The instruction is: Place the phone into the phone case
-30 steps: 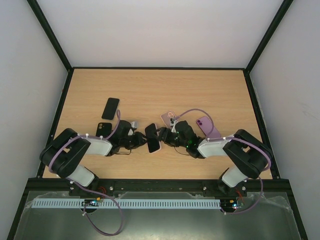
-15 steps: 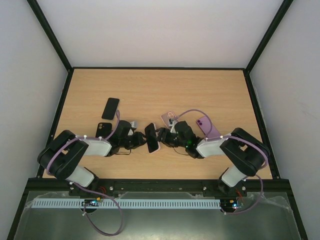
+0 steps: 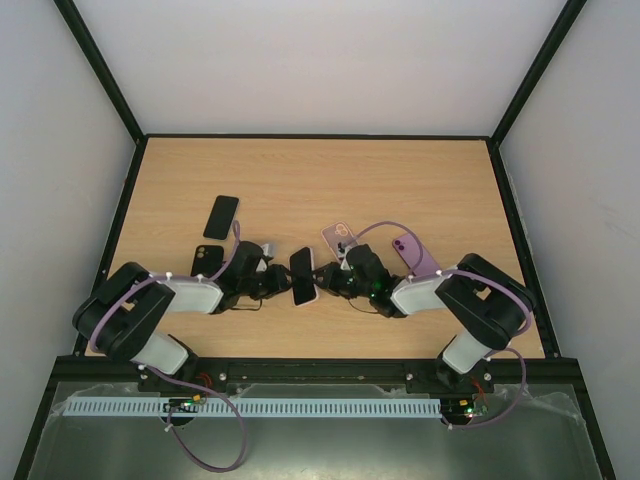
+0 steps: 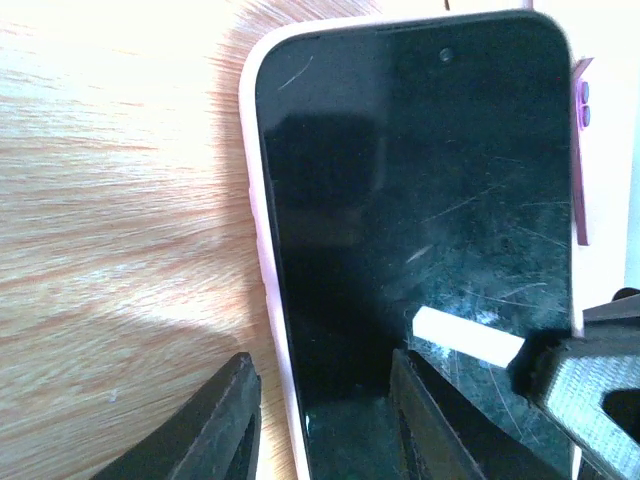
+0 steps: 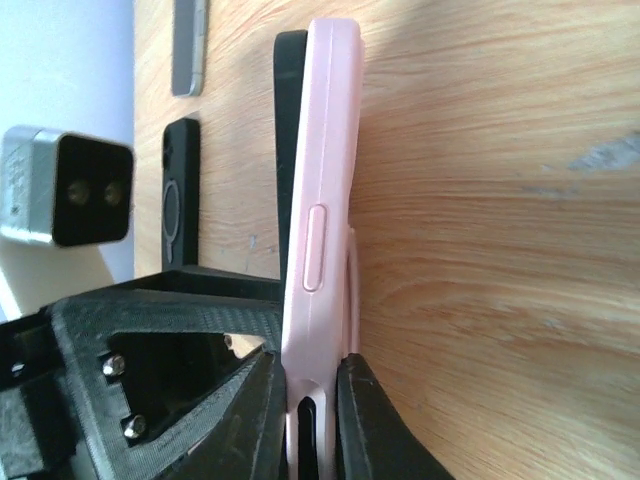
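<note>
Right jaws clamp phone (image 4: 420, 200), left jaws parted

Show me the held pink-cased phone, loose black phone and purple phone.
Held pink-cased phone (image 5: 322, 150), right wrist view, side edge.
Loose black phone (image 3: 221, 216), top external view, middle.
Purple phone (image 3: 410, 250), top external view, back.

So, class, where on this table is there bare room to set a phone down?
Bare: the far table strip beyond the black phone. Crowded: near middle, around the cased phone, pink case, purple phone.

Wooden table (image 3: 300, 170), black phone (image 3: 221, 217), black case (image 3: 207, 258)
</note>
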Tool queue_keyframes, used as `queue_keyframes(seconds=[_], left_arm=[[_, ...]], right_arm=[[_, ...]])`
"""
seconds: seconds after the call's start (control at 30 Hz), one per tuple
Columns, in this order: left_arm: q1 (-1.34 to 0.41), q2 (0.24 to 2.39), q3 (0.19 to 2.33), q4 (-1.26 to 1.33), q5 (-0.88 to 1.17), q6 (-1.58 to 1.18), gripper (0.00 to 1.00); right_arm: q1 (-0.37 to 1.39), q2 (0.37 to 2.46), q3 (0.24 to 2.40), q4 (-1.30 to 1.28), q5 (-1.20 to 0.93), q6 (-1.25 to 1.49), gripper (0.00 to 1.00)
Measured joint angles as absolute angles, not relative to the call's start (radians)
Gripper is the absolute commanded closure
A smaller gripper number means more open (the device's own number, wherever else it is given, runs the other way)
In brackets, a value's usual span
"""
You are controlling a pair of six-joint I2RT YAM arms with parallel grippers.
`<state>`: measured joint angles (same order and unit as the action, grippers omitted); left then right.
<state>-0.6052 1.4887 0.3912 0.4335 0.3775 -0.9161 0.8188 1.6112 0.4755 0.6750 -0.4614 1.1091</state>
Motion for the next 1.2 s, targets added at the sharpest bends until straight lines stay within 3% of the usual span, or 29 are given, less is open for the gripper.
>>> queue_keyframes(seconds=[0.13, 0.27, 0.43, 0.6, 0.73, 0.97, 1.2], left_arm=[[-0.607, 1.486, 0.391, 0.430, 0.374, -0.913, 0.61], [-0.609, 1.482, 0.393, 0.421, 0.373, -0.906, 0.59], [-0.611, 1.453, 0.392, 0.394, 0.373, -0.911, 0.46], [-0.610, 1.356, 0.351, 0.379, 0.389, -0.938, 0.25], [-0.604, 1.225, 0.322, 0.383, 0.417, -0.958, 0.17], [-0.587, 1.005, 0.321, 0.416, 0.487, -0.970, 0.20], [-0.584, 0.953, 0.312, 0.573, 0.604, -1.033, 0.37]], right_arm=[[0.820, 1.613, 0.473, 0.659, -0.447, 1.097, 0.98], [0.825, 1.612, 0.473, 0.651, -0.432, 1.072, 0.92], [0.827, 1.603, 0.472, 0.631, -0.403, 1.039, 0.98], [0.827, 1.522, 0.424, 0.613, -0.366, 1.023, 0.98], [0.827, 1.385, 0.379, 0.602, -0.354, 1.014, 0.98], [0.827, 1.129, 0.314, 0.655, -0.369, 1.019, 0.98], [0.827, 0.986, 0.268, 0.749, -0.411, 1.039, 0.98]])
